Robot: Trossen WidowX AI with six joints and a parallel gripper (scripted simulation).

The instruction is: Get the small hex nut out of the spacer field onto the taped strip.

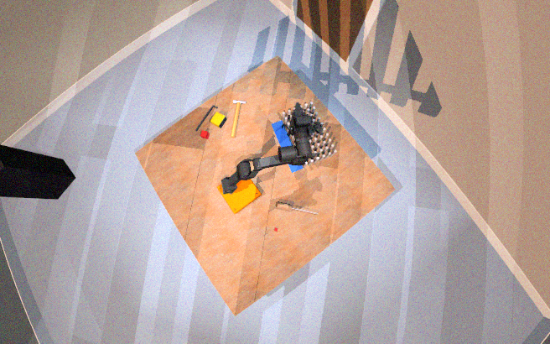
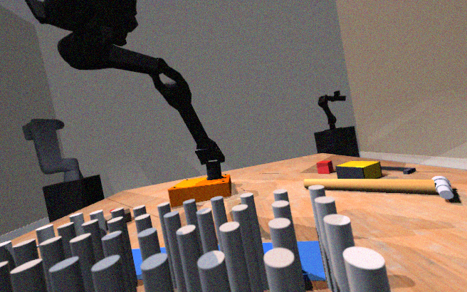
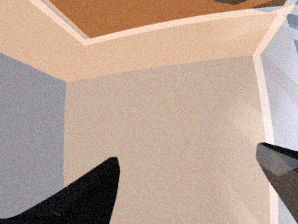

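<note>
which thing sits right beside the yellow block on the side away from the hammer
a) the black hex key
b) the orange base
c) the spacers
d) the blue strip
a, the top view shows the hex key lying along one side of the yellow block, with the hammer on the other.
</note>
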